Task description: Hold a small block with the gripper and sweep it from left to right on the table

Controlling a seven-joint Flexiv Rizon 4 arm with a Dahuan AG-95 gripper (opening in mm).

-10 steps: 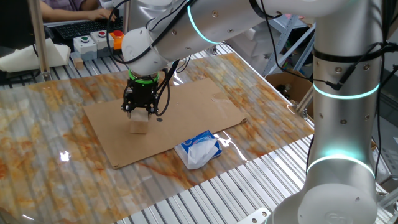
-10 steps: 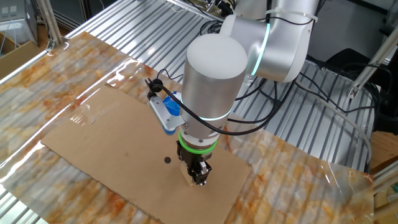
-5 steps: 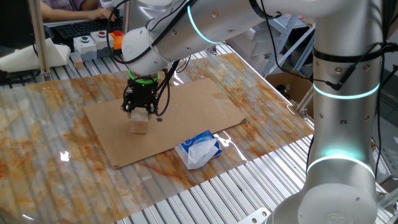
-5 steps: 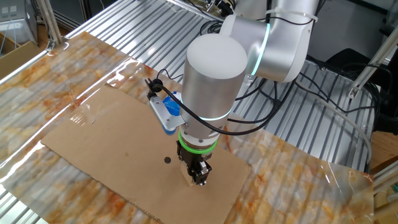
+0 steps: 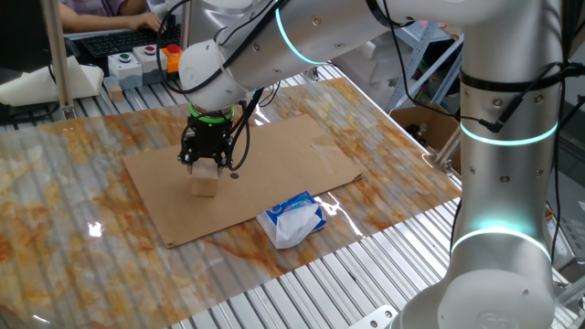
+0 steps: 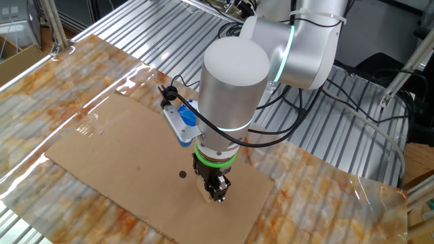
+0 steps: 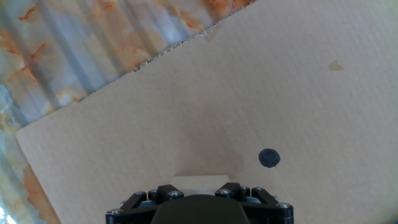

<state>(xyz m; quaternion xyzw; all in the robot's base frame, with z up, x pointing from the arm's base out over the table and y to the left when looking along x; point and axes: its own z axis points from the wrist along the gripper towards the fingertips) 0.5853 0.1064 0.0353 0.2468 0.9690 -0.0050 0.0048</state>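
Observation:
The small pale tan block (image 5: 204, 185) stands on the brown cardboard sheet (image 5: 274, 155) that lies on the orange-and-white marbled table (image 5: 55, 210). My black gripper (image 5: 203, 167), with its green ring above, is shut on the block's top and holds it against the cardboard. In the other fixed view the gripper (image 6: 215, 193) hides most of the block (image 6: 205, 196). In the hand view only the block's far edge (image 7: 200, 180) shows between the two black fingers (image 7: 163, 191).
A white-and-blue plastic packet (image 5: 293, 217) lies at the cardboard's near right edge, right of the block. A small dark spot (image 7: 268, 158) marks the cardboard beside the gripper. Ribbed aluminium rails (image 5: 311, 283) border the table. A box with buttons (image 5: 137, 62) stands at the back.

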